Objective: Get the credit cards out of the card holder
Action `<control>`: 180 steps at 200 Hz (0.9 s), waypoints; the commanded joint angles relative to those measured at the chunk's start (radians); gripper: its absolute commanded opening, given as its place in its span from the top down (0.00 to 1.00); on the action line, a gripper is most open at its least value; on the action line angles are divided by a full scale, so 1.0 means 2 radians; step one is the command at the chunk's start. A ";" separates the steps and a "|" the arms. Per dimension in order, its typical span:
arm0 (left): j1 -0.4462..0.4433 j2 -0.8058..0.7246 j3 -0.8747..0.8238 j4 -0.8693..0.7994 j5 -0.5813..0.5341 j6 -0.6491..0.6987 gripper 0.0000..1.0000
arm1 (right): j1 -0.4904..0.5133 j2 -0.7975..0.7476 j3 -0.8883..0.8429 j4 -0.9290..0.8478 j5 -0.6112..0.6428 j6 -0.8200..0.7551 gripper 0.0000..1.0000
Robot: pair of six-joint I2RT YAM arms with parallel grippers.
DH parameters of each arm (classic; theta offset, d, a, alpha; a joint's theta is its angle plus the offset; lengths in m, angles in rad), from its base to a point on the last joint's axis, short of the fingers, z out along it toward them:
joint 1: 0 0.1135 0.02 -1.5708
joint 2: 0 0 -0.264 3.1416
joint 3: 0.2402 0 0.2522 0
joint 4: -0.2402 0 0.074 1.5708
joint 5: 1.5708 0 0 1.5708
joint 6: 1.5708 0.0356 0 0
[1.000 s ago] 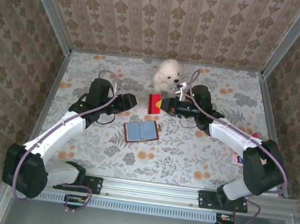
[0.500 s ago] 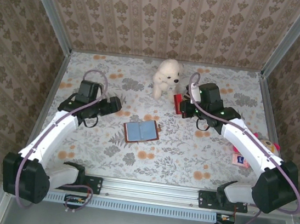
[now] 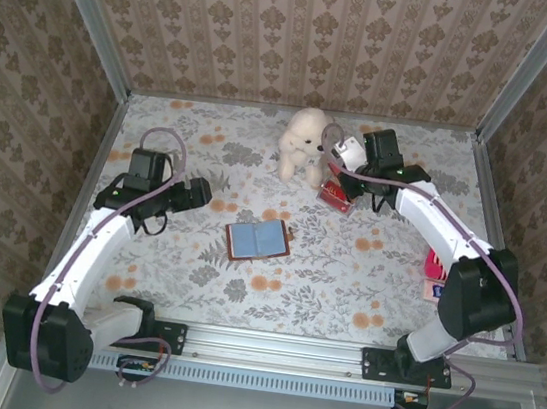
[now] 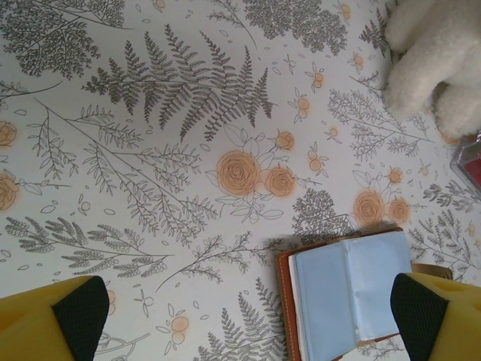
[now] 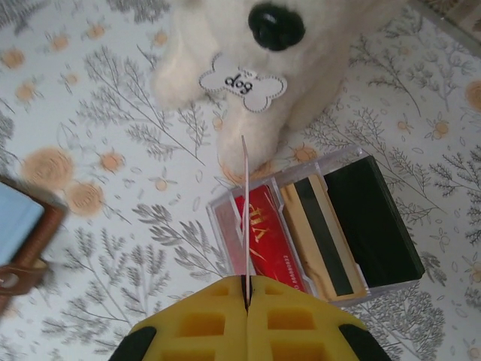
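**Left gripper.** The left gripper (image 3: 197,195) is held fully open above the desk (image 3: 342,294), and nothing is gripped. In the left wrist view, its two fingertips (image 4: 75,316) are seen at the lower corners of the picture. The floral desk cover and part of the card holder (image 4: 346,293) are seen between them.

**Right gripper.** The right gripper (image 5: 246,297) is fully closed on a credit card (image 5: 244,210). The card is seen edge-on as a thin line that runs out from between the yellow fingers. It is held over a clear box (image 5: 316,226), above the left part of the red contents.

**Card holder.** The card holder (image 3: 257,239) is laid open on the desk near the centre, between the two arms. The light-blue lining is turned upward and the brown leather shows as a border. It is not touched by either gripper.

**Clear box.** The clear box (image 3: 335,195) is placed on the desk just beside the front paws of a white plush dog (image 3: 302,140). A red card (image 5: 263,237), a tan card with a black stripe (image 5: 319,226) and a black section are seen side by side inside it.

**Plush dog.** A bone-shaped tag (image 5: 242,81) marked "dog" hangs under its black nose.
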 commanded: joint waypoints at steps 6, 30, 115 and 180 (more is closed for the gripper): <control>0.010 -0.013 -0.004 -0.015 0.020 0.024 0.00 | -0.009 0.033 0.028 -0.032 -0.001 -0.087 1.00; 0.018 -0.015 -0.005 -0.013 0.023 0.026 0.00 | -0.014 0.063 0.045 -0.047 0.005 -0.104 1.00; 0.030 -0.012 -0.013 -0.006 0.026 0.024 0.00 | -0.025 0.148 0.123 -0.111 -0.022 -0.160 1.00; 0.035 -0.008 -0.019 0.003 0.035 0.021 0.00 | -0.025 0.180 0.153 -0.157 -0.019 -0.177 1.00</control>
